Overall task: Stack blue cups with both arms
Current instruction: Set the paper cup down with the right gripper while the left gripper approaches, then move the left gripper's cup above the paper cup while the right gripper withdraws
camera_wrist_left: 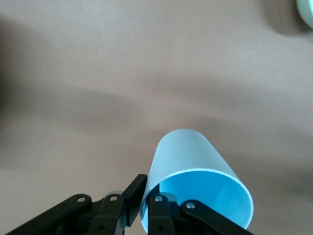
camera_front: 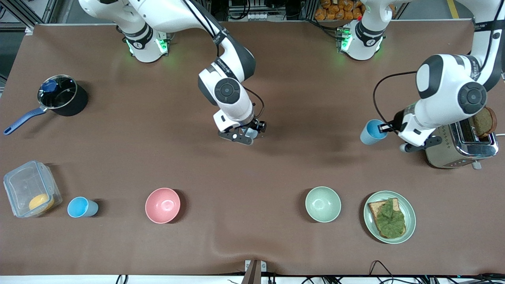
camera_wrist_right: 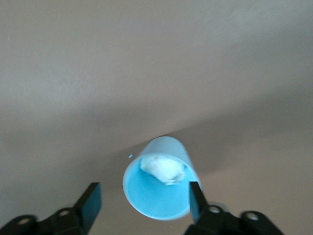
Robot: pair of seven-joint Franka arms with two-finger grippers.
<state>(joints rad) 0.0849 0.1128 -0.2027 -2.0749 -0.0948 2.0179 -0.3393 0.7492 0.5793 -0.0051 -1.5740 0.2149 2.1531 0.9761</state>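
My left gripper (camera_front: 384, 128) is shut on the rim of a light-blue cup (camera_front: 372, 132), one finger inside and one outside. It holds the cup tilted in the air beside the toaster; the cup also shows in the left wrist view (camera_wrist_left: 195, 171). My right gripper (camera_front: 249, 133) is open at the middle of the table. In the right wrist view its fingers (camera_wrist_right: 90, 200) stand on either side of a second blue cup (camera_wrist_right: 156, 193), upright with something white inside. In the front view the gripper hides this cup. A third blue cup (camera_front: 81, 207) stands beside the clear container.
A pink bowl (camera_front: 162, 205) and a pale green bowl (camera_front: 322, 204) stand near the front camera. A plate (camera_front: 410, 217) with topped bread is beside the green bowl. A toaster (camera_front: 453, 152) holds bread. A lidded pot (camera_front: 59, 96) and a clear container (camera_front: 23, 185) are at the right arm's end.
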